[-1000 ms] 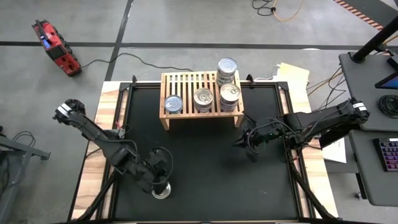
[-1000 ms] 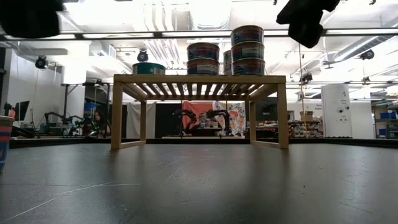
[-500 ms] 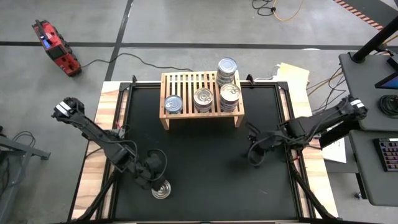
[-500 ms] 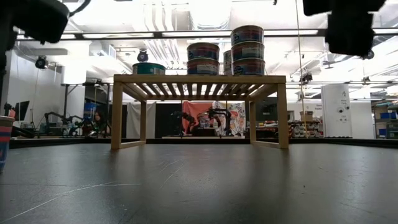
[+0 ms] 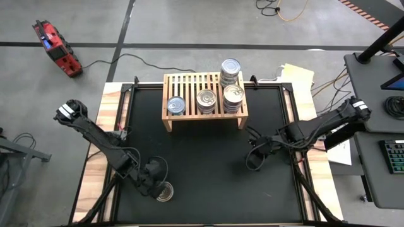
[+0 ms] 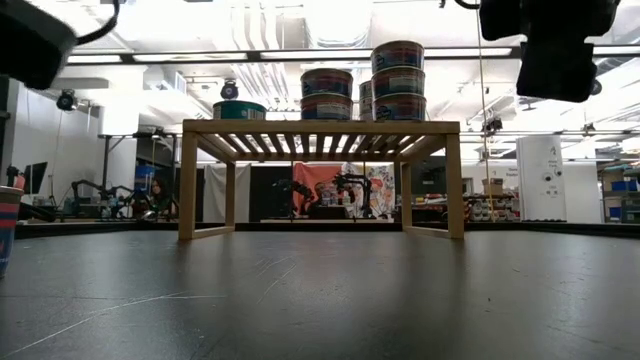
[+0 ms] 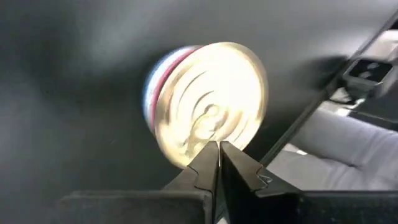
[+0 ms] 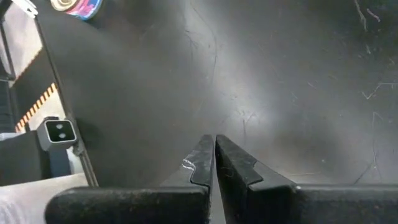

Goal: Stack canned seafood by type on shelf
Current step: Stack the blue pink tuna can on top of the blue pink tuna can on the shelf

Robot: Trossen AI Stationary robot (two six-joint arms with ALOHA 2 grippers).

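Cans of seafood sit in four spots on the wooden shelf (image 5: 204, 96) at the far side of the black table (image 5: 208, 170): a tall stack (image 5: 230, 71) at the right rear, a stack (image 5: 233, 98) in front of it, a middle stack (image 5: 206, 101) and a single blue-sided can (image 5: 175, 105) on the left. One loose can (image 5: 165, 192) lies alone near the table's front edge, well apart from the shelf. Over the last second the right gripper (image 5: 252, 161) has drawn back from the shelf toward the front and right side of the table, fingers pressed together and holding nothing — seemingly done with its placement. The left gripper (image 5: 153, 181) has slid closer to the loose can and now hangs just beside it, its fingers (image 7: 219, 163) also closed and empty, tips at the can's lid. That last can looks like the next pickup — the fingers would have to spread first.
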